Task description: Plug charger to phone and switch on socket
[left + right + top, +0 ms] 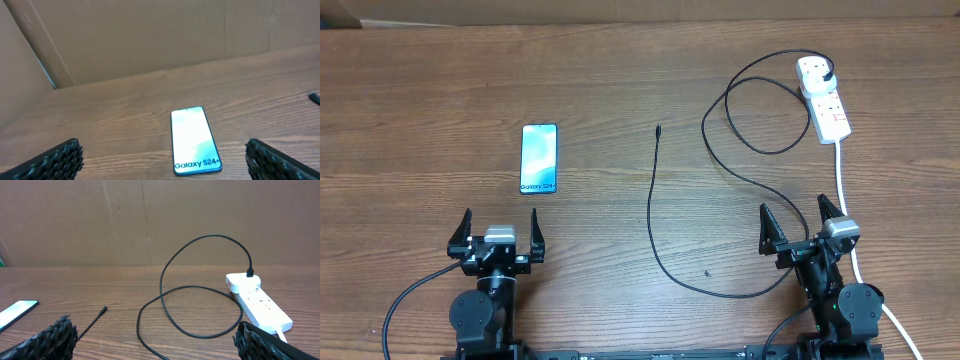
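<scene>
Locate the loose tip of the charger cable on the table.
Overhead, the charger tip lies on the table between the phone to its left and the power strip farther right, touching neither.

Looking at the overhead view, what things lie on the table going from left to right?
phone → charger tip → socket. The rest of the charger's cable loops across to the socket, so it has no single place in the order.
</scene>
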`<state>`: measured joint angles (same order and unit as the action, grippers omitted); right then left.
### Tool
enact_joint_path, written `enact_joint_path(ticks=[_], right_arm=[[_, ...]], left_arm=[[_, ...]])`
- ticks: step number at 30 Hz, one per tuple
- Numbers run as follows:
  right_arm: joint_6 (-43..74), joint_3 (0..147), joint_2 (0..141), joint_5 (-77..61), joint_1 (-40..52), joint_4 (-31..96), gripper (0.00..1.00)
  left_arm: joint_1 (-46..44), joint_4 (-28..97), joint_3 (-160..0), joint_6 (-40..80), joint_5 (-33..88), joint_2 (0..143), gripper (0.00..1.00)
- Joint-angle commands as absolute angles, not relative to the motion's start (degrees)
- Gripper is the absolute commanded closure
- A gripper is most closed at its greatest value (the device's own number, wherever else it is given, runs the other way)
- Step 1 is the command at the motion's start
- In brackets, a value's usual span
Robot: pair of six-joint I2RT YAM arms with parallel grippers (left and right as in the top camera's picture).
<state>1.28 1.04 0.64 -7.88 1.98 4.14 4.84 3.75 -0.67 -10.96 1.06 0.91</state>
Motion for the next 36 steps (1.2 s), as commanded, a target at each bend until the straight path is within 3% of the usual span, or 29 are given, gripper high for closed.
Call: enact_joint_path(ticks=[1,18,30,36], right_arm=[[1.2,0.5,0.2,-7.3,2.2,4.0,0.0],[1.2,0.5,0.2,-7.3,2.2,4.0,0.0],[1.2,0.5,0.2,-7.3,2.2,4.0,0.0],[1.2,0.5,0.2,-7.3,2.2,4.0,0.0]], left_arm=[[4.5,3.1,-0.3,-11.8,0.4,0.3,0.0],[4.5,2.8,-7.2,-8.1,-0.4,3.7,0.0],[4.5,4.8,-28.0,-8.1,4.4,30.4,0.0],[4.4,22.9,-49.7,-7.4,8.6,49.8,0.0]])
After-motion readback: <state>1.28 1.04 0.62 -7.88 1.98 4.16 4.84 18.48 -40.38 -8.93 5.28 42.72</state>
